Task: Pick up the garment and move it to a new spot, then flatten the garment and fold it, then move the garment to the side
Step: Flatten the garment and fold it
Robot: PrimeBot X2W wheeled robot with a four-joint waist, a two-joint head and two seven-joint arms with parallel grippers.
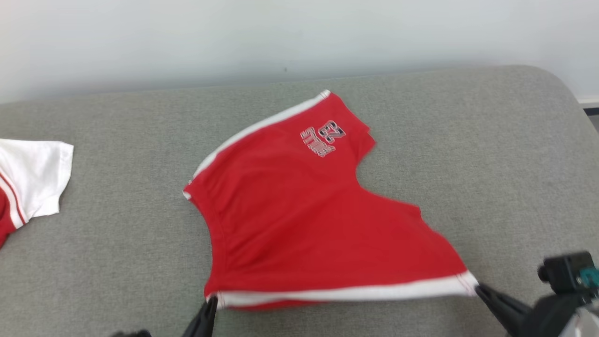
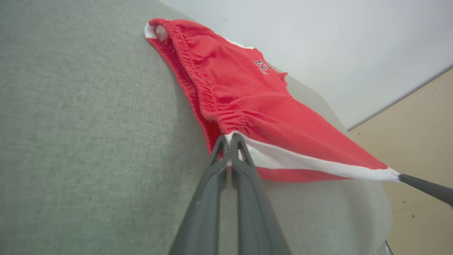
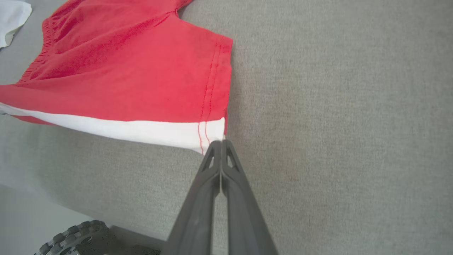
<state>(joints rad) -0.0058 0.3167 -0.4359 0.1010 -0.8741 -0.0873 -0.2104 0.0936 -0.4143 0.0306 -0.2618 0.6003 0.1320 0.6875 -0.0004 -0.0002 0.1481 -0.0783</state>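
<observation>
The garment [image 1: 304, 215] is a pair of red shorts with white side stripes and a printed logo, spread on the grey cushioned surface [image 1: 117, 243]. Its near white-striped edge is stretched taut between my two grippers and lifted slightly. My left gripper [image 1: 211, 300] is shut on the near left corner at the waistband end; in the left wrist view the garment [image 2: 247, 95] runs away from that gripper [image 2: 229, 139]. My right gripper [image 1: 478, 288] is shut on the near right corner at the leg hem, and the right wrist view shows this gripper [image 3: 221, 143] pinching the white stripe of the garment [image 3: 134, 71].
A red-and-white garment lies at the left edge of the surface, its corner [image 3: 12, 17] also in the right wrist view. A pale wall [image 1: 281, 37] backs the surface. Grey fabric lies bare to the garment's right and left.
</observation>
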